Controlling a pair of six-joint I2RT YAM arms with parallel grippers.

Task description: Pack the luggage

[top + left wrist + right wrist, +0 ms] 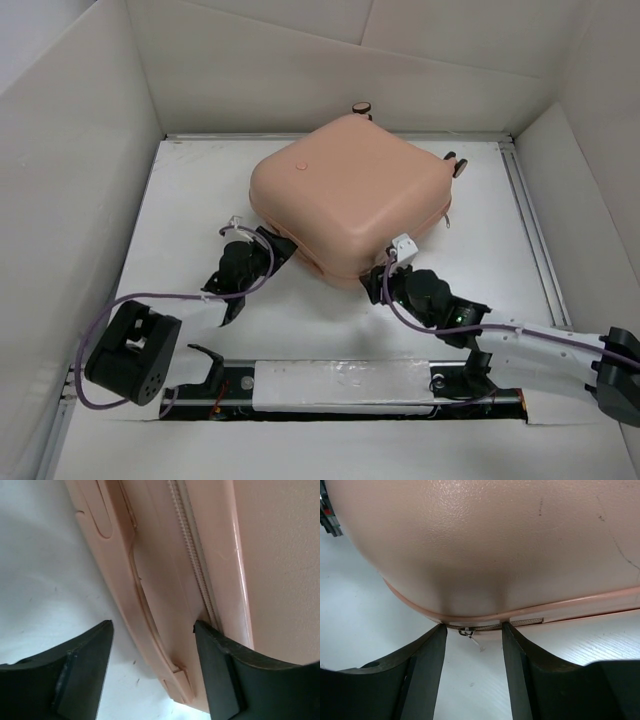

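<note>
Your left hand (279, 246) and right hand (386, 268) are both spread open at the edge of the shut, rounded salmon-pink hard-shell suitcase (350, 190).

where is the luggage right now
In the top view the luggage lies closed on the table, about centred and toward the far edge, with the left jaws open at its near-left side and the right jaws open at its near corner.

No writing, brand or number can be read in any view. The luggage (350, 195) shell is plain (its small round stud (300, 167), upper middle of the top view, shows no legible mark).
</note>
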